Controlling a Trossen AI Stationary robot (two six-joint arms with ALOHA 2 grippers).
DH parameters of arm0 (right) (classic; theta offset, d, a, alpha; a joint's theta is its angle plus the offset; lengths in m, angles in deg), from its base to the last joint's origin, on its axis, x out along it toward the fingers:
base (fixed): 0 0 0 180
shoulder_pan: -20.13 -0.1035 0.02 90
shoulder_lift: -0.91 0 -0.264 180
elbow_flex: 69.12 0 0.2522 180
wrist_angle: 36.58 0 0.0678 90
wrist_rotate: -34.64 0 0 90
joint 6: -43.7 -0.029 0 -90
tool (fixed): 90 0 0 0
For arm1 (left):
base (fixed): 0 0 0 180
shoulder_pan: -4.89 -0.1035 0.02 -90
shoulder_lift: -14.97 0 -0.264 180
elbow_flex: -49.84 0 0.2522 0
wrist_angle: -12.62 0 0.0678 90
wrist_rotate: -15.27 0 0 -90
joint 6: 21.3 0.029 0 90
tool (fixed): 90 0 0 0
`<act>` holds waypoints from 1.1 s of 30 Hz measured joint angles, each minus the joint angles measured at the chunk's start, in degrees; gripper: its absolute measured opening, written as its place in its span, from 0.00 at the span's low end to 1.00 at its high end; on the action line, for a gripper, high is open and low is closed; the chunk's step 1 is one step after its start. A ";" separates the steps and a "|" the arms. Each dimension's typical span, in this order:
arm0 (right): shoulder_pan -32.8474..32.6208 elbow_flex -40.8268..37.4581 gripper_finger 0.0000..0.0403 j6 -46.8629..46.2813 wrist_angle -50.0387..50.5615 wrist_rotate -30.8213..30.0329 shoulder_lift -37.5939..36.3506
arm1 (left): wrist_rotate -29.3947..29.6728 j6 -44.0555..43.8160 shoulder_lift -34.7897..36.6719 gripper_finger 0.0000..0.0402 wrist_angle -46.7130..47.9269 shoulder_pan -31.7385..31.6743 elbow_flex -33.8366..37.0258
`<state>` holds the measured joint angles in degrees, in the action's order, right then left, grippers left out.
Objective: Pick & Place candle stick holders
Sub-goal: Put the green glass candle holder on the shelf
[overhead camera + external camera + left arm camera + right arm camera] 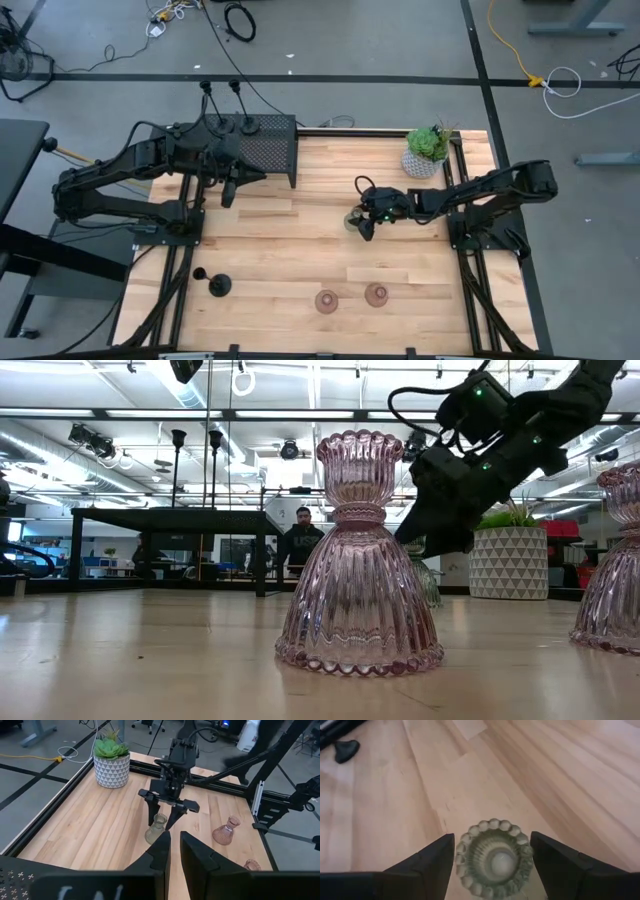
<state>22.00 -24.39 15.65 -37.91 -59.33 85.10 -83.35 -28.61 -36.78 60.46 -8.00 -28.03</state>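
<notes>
Pale green glass holder, centre-right of the table.
Your right gripper straddles it, fingers spread, not yet pinching. Your left gripper waits pressed together, upper left, beside the mesh box.

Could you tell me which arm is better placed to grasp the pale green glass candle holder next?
The right. Its claw is open, straddling the pale green ribbed glass candle holder near the table's middle. The left claw hangs by the black mesh box, well away.
</notes>
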 joint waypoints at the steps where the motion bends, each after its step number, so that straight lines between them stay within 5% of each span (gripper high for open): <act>1: 0.00 0.01 0.64 0.00 -0.15 -0.11 0.38 | 0.00 0.00 0.00 0.11 0.00 0.00 0.00; 18: 0.02 0.05 0.35 -1.07 -0.60 -1.33 1.21 | 0.00 0.00 0.00 0.11 0.00 0.00 0.00; 33: 0.02 0.05 0.33 -1.49 -0.44 -0.97 1.21 | 0.00 0.00 0.00 0.11 0.00 0.00 0.00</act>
<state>22.02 -24.33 14.16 -38.35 -60.31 86.31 -83.35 -28.61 -36.78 60.46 -8.00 -28.03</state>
